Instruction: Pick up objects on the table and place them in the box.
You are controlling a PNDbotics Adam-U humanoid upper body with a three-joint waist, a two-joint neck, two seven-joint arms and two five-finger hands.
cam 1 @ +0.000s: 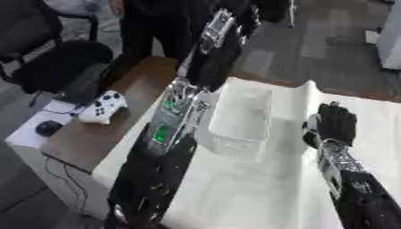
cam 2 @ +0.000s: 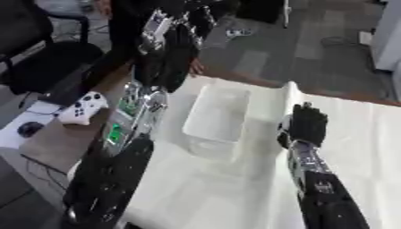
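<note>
The box (cam 1: pixel 241 117) sits on the white-covered table (cam 1: pixel 266 197) a little ahead of me, a pale, open-topped bin with its long side running away from me, and as far as I can see into it nothing lies inside, though its interior is washed out and I cannot be sure of the bottom. I can find no loose object on the white cloth anywhere around it, so I cannot say which thing I am meant to fetch. The only small items in sight lie off to my left: a white game controller (cam 1: pixel 103 107) on the brown desk and a dark mouse (cam 1: pixel 48 128) on the white surface beside it, well apart from the box. My left hand (cam 1: pixel 222 33) is raised high above the far left corner of the table, beyond the box, its arm rising across the view; its fingers are open and point upward, but I cannot tell whether they hold anything. My right hand (cam 1: pixel 335 123) rests on the cloth just to the right of the box, apart from it, back of the hand toward me, fingers drawn in somewhat with nothing in them that I can see. I judge the task barely begun or between items: nothing shows as delivered, and a next object has yet to be found.
</note>
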